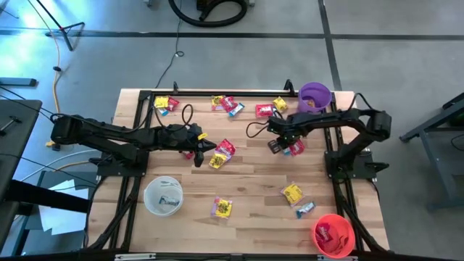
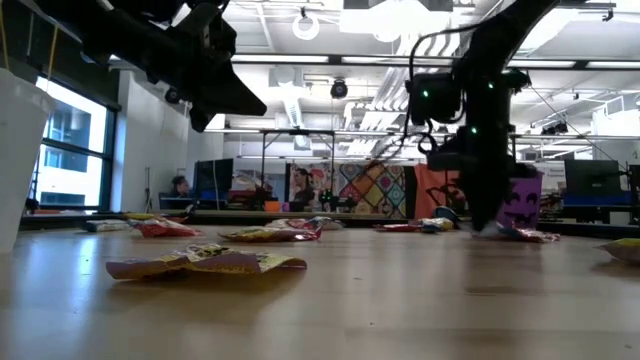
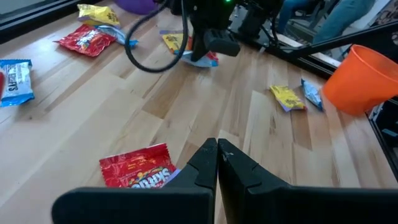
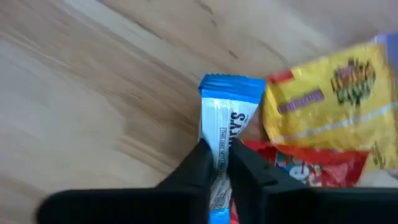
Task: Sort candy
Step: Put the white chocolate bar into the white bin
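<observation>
Wooden table (image 1: 246,196) is mostly uncleared, we'd say the sort is early. The red bowl (image 1: 333,233) at the near right corner has a red piece or two in it, the white bowl (image 1: 162,196) near left shows something blue and white inside, and the purple bowl (image 1: 315,97) at the far right edge seems to have a yellowish bit, hard to tell. Most candy is loose: a row along the far edge (image 1: 228,105), a red and yellow cluster mid-table (image 1: 221,153), one yellow piece near the front (image 1: 222,209), and a yellow plus a blue one toward the red bowl (image 1: 293,194). So we judge a few sorted, a dozen or more left.

Right gripper (image 4: 217,155) is down at the table, just left of the purple bowl side, over a small heap. Its fingers are pinched onto the blue and white wrapper (image 4: 227,118), which sticks out beyond the tips; right beside it lie a yellow wrapper (image 4: 323,106) and a red one (image 4: 305,167), touching or overlapping it. Whether the blue piece is off the wood, we can't tell.

Left gripper (image 3: 217,158) hangs above mid-table, fingers clenched together with nothing between them, a red wrapper (image 3: 137,171) lying on the wood below it.
</observation>
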